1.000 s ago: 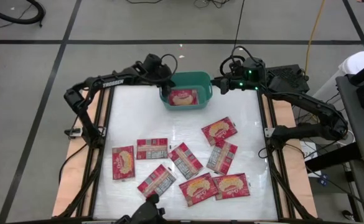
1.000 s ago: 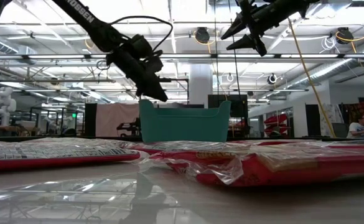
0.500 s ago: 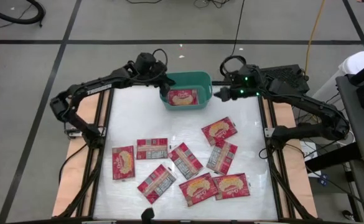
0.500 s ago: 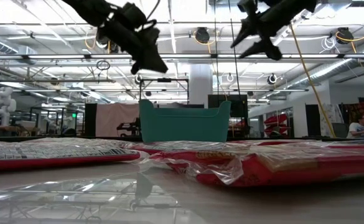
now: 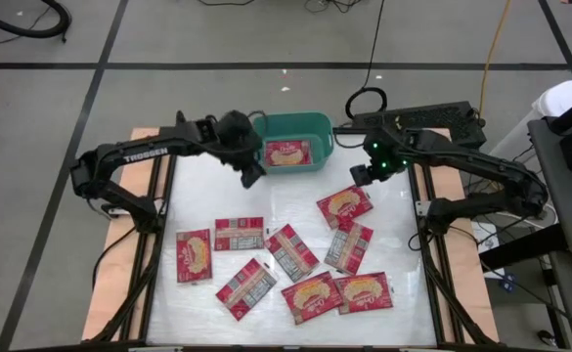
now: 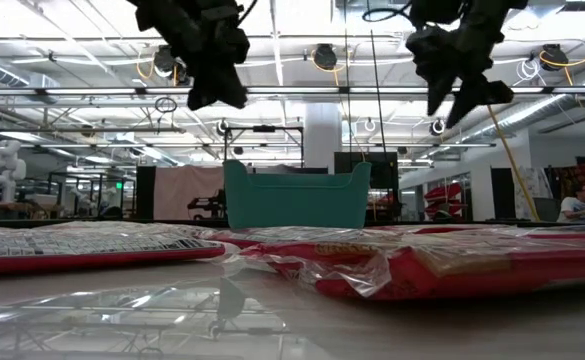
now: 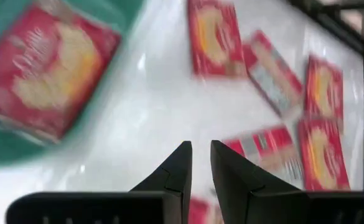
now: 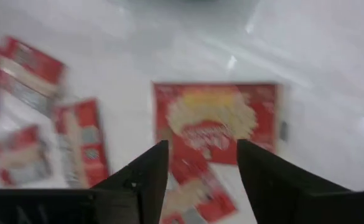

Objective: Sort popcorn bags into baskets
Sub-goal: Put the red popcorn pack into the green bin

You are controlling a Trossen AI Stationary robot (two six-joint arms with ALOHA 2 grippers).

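Overhead, left tool [image 5: 253, 177] nearly closed beside basket [image 5: 317, 123]; right tool [image 5: 361, 175] open, seemingly above a corner bag [image 5: 345, 205].

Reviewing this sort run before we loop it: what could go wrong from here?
1. Loose bags crowd together: the bag under the right claw's likely target bag seems to touch it, so a grab may drag both.
2. The bags lie flat on the table; open fingers may slide off.
3. The left claw, nearly shut, hangs close beside the basket and might nudge it.
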